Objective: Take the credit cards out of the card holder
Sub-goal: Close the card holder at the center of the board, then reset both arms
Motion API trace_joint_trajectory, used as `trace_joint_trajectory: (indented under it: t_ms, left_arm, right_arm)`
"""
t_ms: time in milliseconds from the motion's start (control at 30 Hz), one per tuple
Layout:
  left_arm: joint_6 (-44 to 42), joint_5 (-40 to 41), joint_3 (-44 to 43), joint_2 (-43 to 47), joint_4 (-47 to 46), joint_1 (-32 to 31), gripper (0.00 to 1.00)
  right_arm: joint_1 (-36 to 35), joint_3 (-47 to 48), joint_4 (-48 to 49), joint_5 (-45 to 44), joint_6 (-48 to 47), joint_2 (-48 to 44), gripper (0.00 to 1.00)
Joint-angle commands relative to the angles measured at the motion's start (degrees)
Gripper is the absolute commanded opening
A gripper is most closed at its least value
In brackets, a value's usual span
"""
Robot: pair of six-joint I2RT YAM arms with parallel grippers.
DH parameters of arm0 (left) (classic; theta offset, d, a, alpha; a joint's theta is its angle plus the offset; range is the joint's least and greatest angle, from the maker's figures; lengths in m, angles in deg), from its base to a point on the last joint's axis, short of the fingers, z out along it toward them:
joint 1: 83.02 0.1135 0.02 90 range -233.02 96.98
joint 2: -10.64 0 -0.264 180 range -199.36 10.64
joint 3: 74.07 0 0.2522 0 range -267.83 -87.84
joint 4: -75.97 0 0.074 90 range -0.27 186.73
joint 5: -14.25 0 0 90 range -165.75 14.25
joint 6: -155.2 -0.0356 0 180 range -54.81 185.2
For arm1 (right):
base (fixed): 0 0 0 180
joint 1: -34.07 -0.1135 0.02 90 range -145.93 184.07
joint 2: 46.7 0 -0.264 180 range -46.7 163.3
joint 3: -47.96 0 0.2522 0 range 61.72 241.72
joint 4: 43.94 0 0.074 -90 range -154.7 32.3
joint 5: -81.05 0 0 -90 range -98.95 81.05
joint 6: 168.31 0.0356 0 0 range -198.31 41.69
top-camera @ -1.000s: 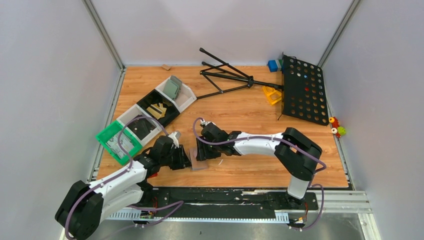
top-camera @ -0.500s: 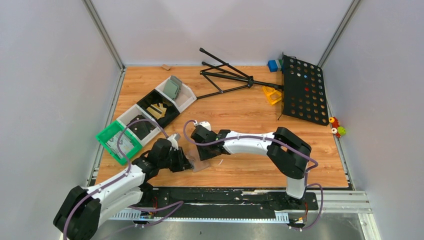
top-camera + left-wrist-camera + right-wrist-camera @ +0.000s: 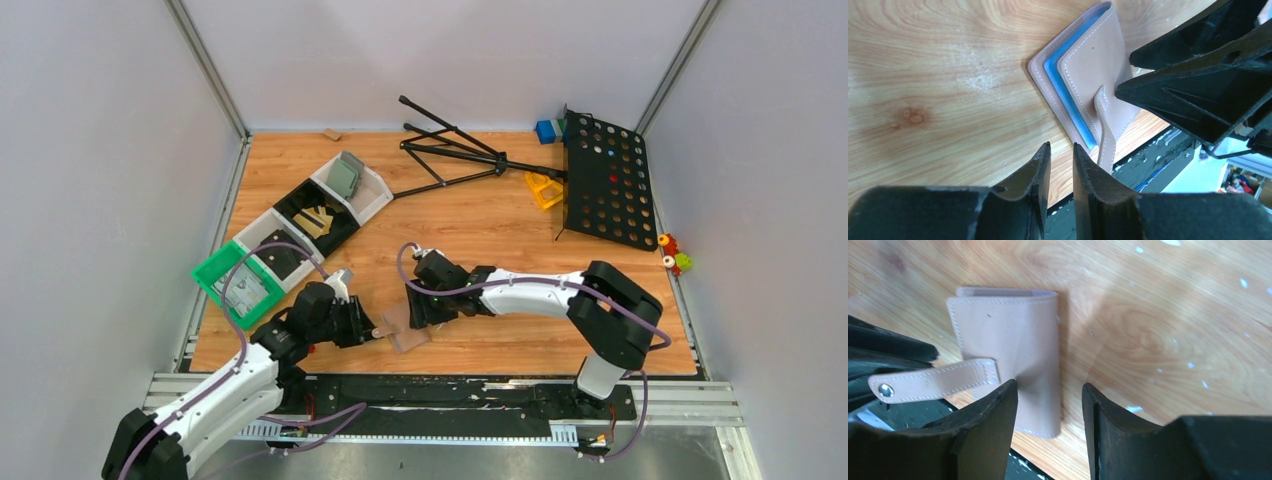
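Note:
The card holder (image 3: pixel 405 328) lies folded shut on the wood near the table's front edge, salmon-tan side up, its snap strap loose. In the left wrist view (image 3: pixel 1093 75) a blue layer shows between its tan covers. No credit cards show; they are hidden. My left gripper (image 3: pixel 368 328) is just left of the holder, its jaws a narrow gap apart and empty (image 3: pixel 1061 146), the strap beside one tip. My right gripper (image 3: pixel 420 308) is open over the holder's far edge (image 3: pixel 1048 385), one finger above the holder (image 3: pixel 1008 325), the other above bare wood.
A green bin (image 3: pixel 235 285), a black bin (image 3: pixel 315 215) and a white bin with a grey-green holder (image 3: pixel 345 178) line the left side. A black folding stand (image 3: pixel 450 150) and a black perforated board (image 3: pixel 608 180) lie at the back. A black rail (image 3: pixel 450 390) runs along the front edge.
The holder lay on the table between both grippers; it still lies flat. My left gripper has barely moved. My right gripper has shifted right and toward the front edge.

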Motion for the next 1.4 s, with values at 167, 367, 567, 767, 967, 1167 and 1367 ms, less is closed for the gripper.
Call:
trace_joint_trajectory:
  t_ms: [167, 367, 567, 767, 967, 1167, 1367]
  left_arm:
    - [2.28, 0.86, -5.01, 6.61, 6.05, -0.24, 0.39]
    - [0.54, 12.41, -11.11, 12.08, 18.62, -0.28, 0.54]
    - [3.53, 23.42, -14.53, 13.94, 25.50, -0.23, 0.68]
    - [1.18, 25.87, -14.33, 16.04, 22.23, -0.23, 0.71]
    - [-3.47, 23.78, -11.81, 13.05, 9.27, -0.28, 0.87]
    - [-15.02, 28.22, -15.87, 3.06, 0.14, -0.25, 1.00]
    - [-33.38, 32.90, -14.58, 2.11, -14.04, -0.26, 1.00]
  right_arm:
    - [2.71, -5.61, 2.56, 5.82, -1.60, -8.09, 0.52]
    - [2.72, -5.41, 2.69, 6.77, -2.57, -8.52, 0.42]
    - [2.71, -6.69, 2.84, 4.66, -2.76, -12.83, 0.32]
    - [2.75, -11.67, 2.18, -8.63, -3.06, -26.22, 0.30]
    - [2.79, -22.25, 4.76, -26.53, -3.77, -46.36, 0.35]
    - [2.79, -30.65, 13.34, -42.18, -16.00, -59.85, 0.98]
    - [5.30, -27.94, 12.73, -49.61, -28.82, -61.97, 1.00]
